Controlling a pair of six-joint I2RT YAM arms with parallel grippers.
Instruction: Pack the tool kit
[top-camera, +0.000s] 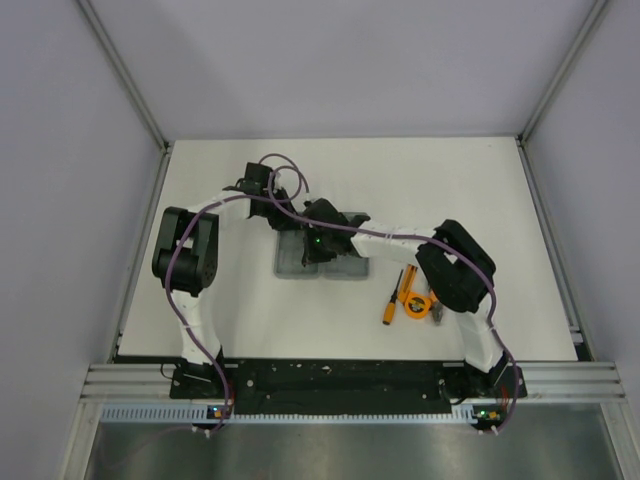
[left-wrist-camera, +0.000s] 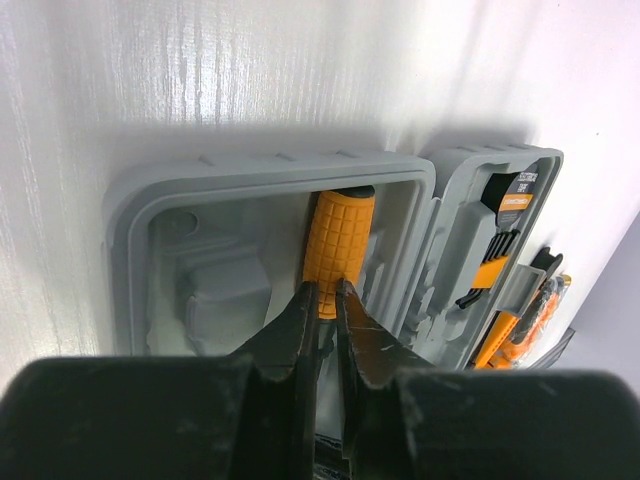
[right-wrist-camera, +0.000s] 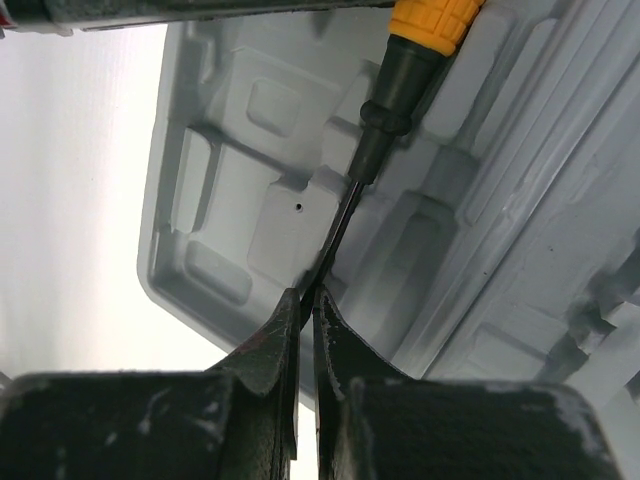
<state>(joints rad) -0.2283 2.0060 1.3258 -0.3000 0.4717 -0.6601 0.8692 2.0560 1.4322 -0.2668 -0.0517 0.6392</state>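
- Left arm (top-camera: 222, 203): rises from its base at the near edge of the bench (top-camera: 250, 315), folds at the elbow and reaches rightward over the open grey case (top-camera: 291, 262) at mid-bench.
- Left end effector (left-wrist-camera: 327, 312): fingers almost together, clenched on the lower end of the ribbed orange handle of a screwdriver (left-wrist-camera: 340, 235). The handle is within one moulded half of the case; whether it is fully seated cannot be told.
- Right arm (top-camera: 395, 240): elbow raised, forearm stretched leftward to the same case.
- Right end effector (right-wrist-camera: 308, 300): pinched tight on the thin dark shaft of that screwdriver, over the moulded tray.
- Other case half: holds black-and-orange bits (left-wrist-camera: 497, 240).
- Loose on the bench, right of the case: a second orange screwdriver (top-camera: 391, 306), a round tape measure (top-camera: 414, 300) and pliers (top-camera: 437, 316).
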